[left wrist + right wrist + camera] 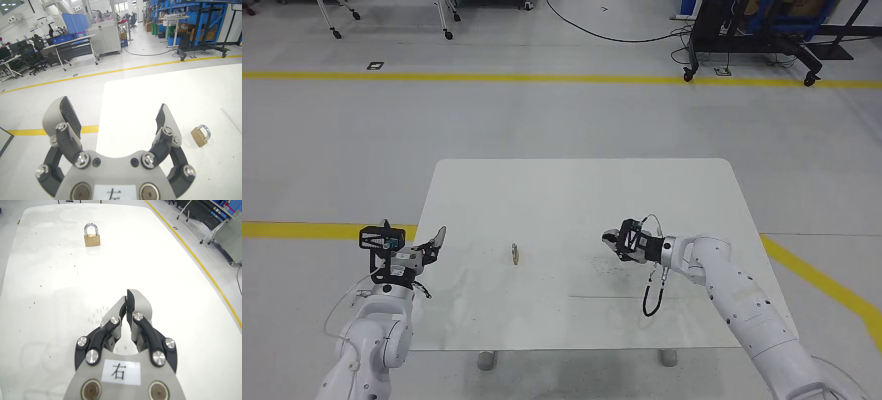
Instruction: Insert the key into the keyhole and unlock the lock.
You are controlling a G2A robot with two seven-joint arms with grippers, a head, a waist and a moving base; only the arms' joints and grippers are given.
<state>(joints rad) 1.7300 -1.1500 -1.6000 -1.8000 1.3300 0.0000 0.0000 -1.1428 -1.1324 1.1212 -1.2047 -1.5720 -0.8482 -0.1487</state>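
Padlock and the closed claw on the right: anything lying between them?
Nothing: between padlock and right gripper lies bare table with tiny dark specks, seen in the right wrist view.

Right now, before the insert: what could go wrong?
1. Lock stands loose on the table, left gripper open and apart from it: a push could tip or slide it.
2. Right gripper is shut; whether it holds the key can't be told, nor where the keyhole faces: misalignment could jam.
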